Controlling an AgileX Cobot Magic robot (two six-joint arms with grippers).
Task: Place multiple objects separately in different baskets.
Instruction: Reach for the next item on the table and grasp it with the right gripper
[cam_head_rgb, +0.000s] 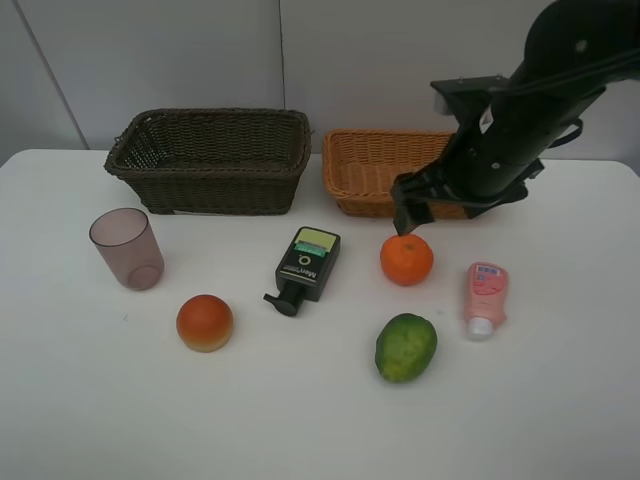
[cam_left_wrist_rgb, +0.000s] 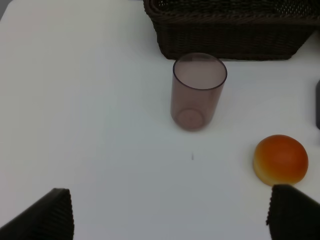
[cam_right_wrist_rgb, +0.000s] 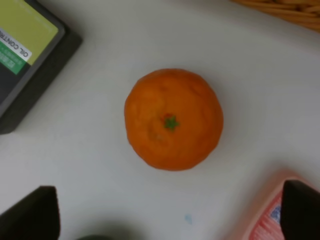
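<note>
My right gripper (cam_head_rgb: 412, 213) is open and hovers just above the orange (cam_head_rgb: 406, 259), in front of the light tan basket (cam_head_rgb: 352, 180). In the right wrist view the orange (cam_right_wrist_rgb: 173, 119) lies between the open fingertips (cam_right_wrist_rgb: 30, 215). My left gripper (cam_left_wrist_rgb: 170, 215) is open and empty, short of the purple cup (cam_left_wrist_rgb: 197, 91) and the orange-red bun (cam_left_wrist_rgb: 280, 159). On the table lie the cup (cam_head_rgb: 127, 248), bun (cam_head_rgb: 205, 322), dark green pump bottle (cam_head_rgb: 306, 265), green lime (cam_head_rgb: 405, 347) and pink tube bottle (cam_head_rgb: 485, 297). The dark brown basket (cam_head_rgb: 215, 190) stands at the back left.
Both baskets look empty and stand side by side by the back wall. The pump bottle (cam_right_wrist_rgb: 25, 55) and pink tube (cam_right_wrist_rgb: 272, 215) flank the orange closely. The white table (cam_head_rgb: 300, 420) has bare surface along its front.
</note>
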